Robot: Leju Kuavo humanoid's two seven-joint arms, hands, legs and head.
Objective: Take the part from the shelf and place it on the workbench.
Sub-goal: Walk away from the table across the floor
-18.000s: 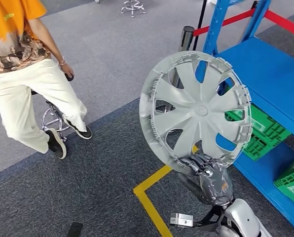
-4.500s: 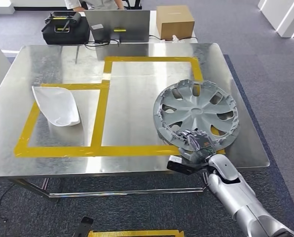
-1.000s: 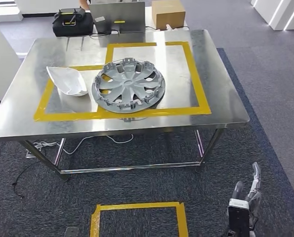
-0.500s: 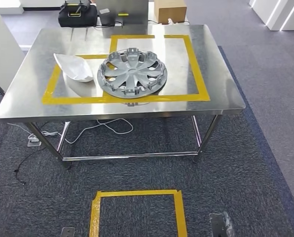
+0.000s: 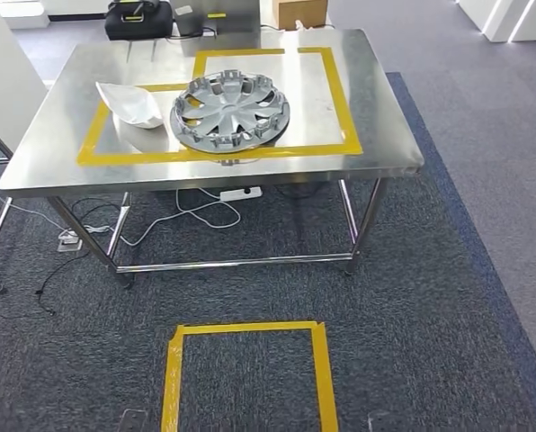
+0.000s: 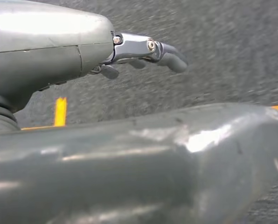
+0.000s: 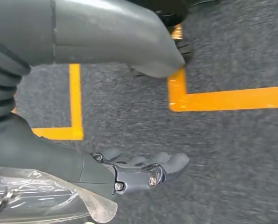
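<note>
The steel bench carries the grey wheel cover flat near its front edge, beside a white shell, while the left hand and right hand hang empty, fingers extended.

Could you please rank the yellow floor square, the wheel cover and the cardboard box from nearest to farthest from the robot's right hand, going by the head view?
1. Yellow floor square: on the carpet, on the near side of the workbench; the right hand hangs just above yellow tape.
2. Wheel cover: flat on the workbench, near the middle.
3. Cardboard box: beyond the far edge.
</note>
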